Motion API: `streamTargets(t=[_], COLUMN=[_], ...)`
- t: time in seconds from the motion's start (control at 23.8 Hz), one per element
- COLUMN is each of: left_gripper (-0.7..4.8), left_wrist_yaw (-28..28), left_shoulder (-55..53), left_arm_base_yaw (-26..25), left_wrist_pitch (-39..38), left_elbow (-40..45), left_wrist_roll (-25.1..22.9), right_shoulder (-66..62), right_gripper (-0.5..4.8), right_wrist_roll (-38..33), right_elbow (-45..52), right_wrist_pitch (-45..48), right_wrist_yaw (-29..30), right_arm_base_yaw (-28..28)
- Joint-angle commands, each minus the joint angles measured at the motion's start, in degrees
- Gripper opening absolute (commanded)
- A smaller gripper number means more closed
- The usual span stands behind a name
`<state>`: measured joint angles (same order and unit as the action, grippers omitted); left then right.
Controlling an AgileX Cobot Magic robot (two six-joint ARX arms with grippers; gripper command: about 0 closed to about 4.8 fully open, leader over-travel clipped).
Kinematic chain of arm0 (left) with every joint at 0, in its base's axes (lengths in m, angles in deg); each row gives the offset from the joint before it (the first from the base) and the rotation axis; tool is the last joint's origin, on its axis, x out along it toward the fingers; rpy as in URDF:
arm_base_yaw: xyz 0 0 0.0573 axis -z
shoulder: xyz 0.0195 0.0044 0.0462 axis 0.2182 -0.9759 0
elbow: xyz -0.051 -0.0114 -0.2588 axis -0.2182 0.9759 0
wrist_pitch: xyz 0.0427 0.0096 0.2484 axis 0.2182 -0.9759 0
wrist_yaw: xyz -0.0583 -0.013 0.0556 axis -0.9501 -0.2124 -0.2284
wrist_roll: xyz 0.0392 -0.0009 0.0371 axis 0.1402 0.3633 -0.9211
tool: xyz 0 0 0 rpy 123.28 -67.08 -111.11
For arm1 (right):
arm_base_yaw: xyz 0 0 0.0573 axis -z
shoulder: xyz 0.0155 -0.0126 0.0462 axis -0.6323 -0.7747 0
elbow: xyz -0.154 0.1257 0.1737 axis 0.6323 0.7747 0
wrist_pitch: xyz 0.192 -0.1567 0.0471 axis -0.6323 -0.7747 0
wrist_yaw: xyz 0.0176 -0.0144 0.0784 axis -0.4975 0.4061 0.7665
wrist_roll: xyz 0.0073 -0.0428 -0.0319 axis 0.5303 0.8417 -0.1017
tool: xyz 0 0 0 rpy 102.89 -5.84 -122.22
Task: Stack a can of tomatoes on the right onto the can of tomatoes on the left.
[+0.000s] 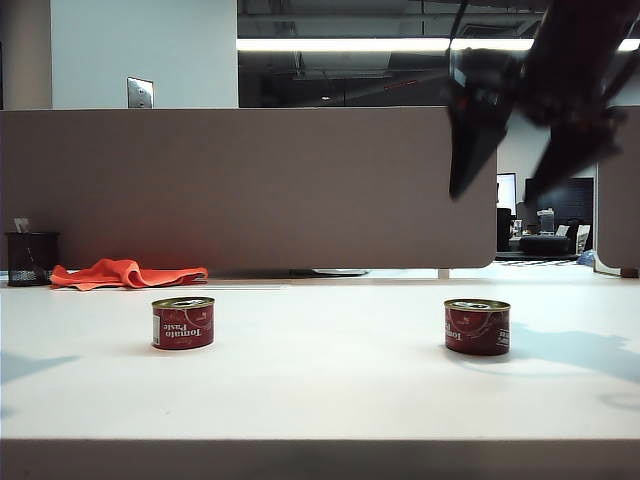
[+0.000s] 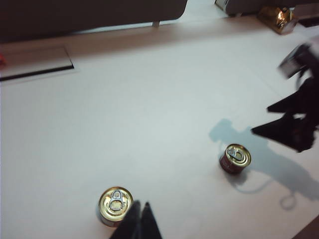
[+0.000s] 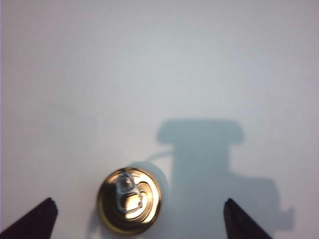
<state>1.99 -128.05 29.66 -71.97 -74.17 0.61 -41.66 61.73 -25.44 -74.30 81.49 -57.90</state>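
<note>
Right wrist view: can (image 3: 129, 200) between parted jaws

Ceiling strip light (image 1: 340, 45) overexposed; white table (image 1: 320, 370) bright, near washout in the exterior view. Right gripper (image 1: 520, 130) motion-smeared in the exterior view, casting a soft-edged shadow (image 3: 219, 164) beside the right can (image 3: 129, 200), whose gold lid glares. Left gripper (image 2: 141, 221) dark, slightly soft.

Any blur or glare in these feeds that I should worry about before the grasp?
Exterior view: right gripper smeared by motion, both cans sharp. Left wrist view: left gripper shut; soft blur. Right wrist view: glare on the right can lid, fingertips wide apart, hard arm shadow on the table.
</note>
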Motion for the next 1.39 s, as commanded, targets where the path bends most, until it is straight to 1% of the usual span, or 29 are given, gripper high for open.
streamTargets(t=[0.04, 0.17, 0.25, 0.59, 0.71, 0.84, 0.97, 1.05, 1.18, 1.22, 1.26, 1.3, 1.39], left_gripper=[-0.05, -0.05, -0.05, -0.05, -0.05, -0.05, -0.05, -0.05, -0.05, -0.05, -0.05, -0.05, -0.05], left_wrist_yaw=[0.0, -0.1, 0.0, 0.0, 0.0, 0.0, 0.2, 0.2, 0.2, 0.2, 0.2, 0.2, 0.2], left_shoulder=[0.2, 0.2, 0.1, 0.1, 0.1, 0.1, 0.1, 0.1, 0.1, 0.1, 0.1, 0.1, 0.1], left_arm_base_yaw=[0.1, 0.1, 0.1, 0.1, 0.1, 0.1, 0.1, 0.1, 0.1, 0.1, 0.1, 0.1, 0.1], left_wrist_pitch=[0.2, -0.1, -0.7, -1.0, -1.1, -1.4, -2.0, -2.4, -2.5, -2.5, -2.5, -2.5, -2.4], left_elbow=[-1.3, -1.3, -1.3, -1.3, -1.3, -1.3, -1.3, -1.3, -1.3, -1.3, -1.3, -1.3, -1.3], left_wrist_roll=[-0.2, -0.2, -0.2, -0.2, -0.3, -0.4, -1.5, -1.6, -1.6, -1.6, -1.6, -1.6, -1.6], right_shoulder=[-4.6, -7.0, -8.5, -11.4, -13.7, -14.9, -15.5, -15.5, -15.5, -15.5, -15.5, -15.5, -15.5], right_gripper=[4.79, 4.79, 4.79, 4.79, 4.79, 4.79, 4.79, 4.79, 4.79, 4.62, 4.27, 4.04, 3.83], right_wrist_roll=[-3.1, -3.1, -3.3, -3.3, -2.7, -2.7, -1.4, -1.4, -1.4, -1.4, -1.3, -1.4, -1.4], right_elbow=[-0.4, -0.4, -0.4, -0.4, -0.4, -0.4, -0.4, -0.3, -0.3, -0.3, -0.3, -0.3, -0.3], right_wrist_pitch=[2.4, 3.2, 3.9, 3.3, 2.9, 2.4, 1.7, 0.7, 0.5, 0.5, 0.5, 0.6, 0.8], right_wrist_yaw=[0.9, 1.2, 3.6, 4.5, 4.4, 3.3, 1.4, -0.5, -1.5, -2.2, -2.2, -2.1, -2.1], right_arm_base_yaw=[0.1, 0.1, 0.1, 0.1, -1.2, -2.3, -3.4, -3.5, -3.5, -3.5, -3.5, -3.5, -3.5])
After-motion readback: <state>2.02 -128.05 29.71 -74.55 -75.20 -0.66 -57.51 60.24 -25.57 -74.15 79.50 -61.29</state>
